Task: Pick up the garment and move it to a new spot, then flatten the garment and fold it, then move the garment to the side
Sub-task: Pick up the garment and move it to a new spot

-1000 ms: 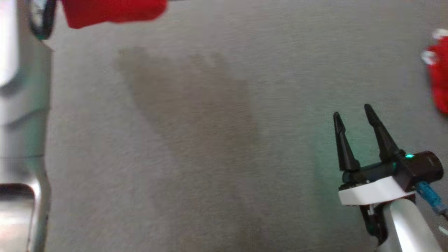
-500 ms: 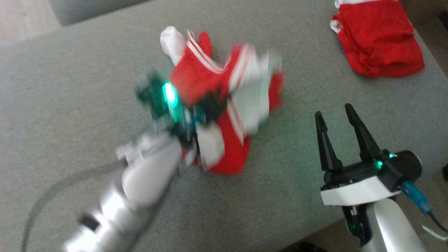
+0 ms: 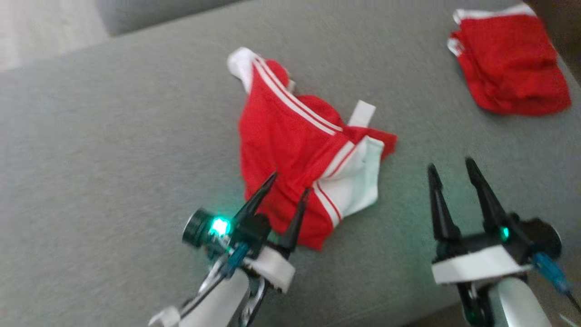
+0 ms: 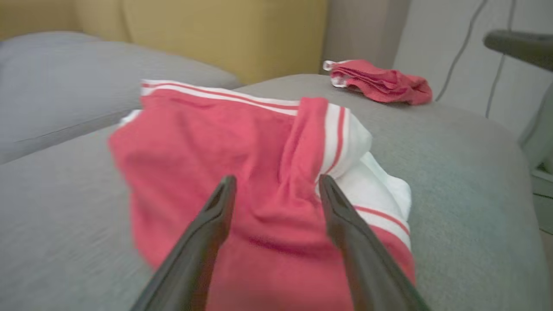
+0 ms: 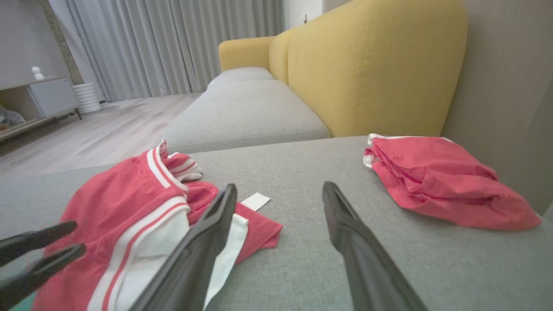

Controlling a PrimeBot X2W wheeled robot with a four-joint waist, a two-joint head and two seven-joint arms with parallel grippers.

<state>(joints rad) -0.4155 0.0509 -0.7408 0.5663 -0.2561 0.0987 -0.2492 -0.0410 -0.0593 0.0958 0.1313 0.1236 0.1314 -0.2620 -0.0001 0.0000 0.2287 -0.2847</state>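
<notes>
Garment (image 3: 290,150), red fabric with white stripes and white panels, is lying crumpled near the middle of the grey sofa cushion (image 3: 113,159). Left gripper (image 3: 291,181) is sitting at the near edge of the crumpled fabric. Its fingers are standing spread and gripping nothing, with the tips pointing over the red cloth. Right gripper (image 3: 449,163) is sitting to the right, over bare cushion, with its fingers likewise spread and empty. A second red garment (image 3: 510,72) is lying folded at the cushion's far right corner, well apart.
</notes>
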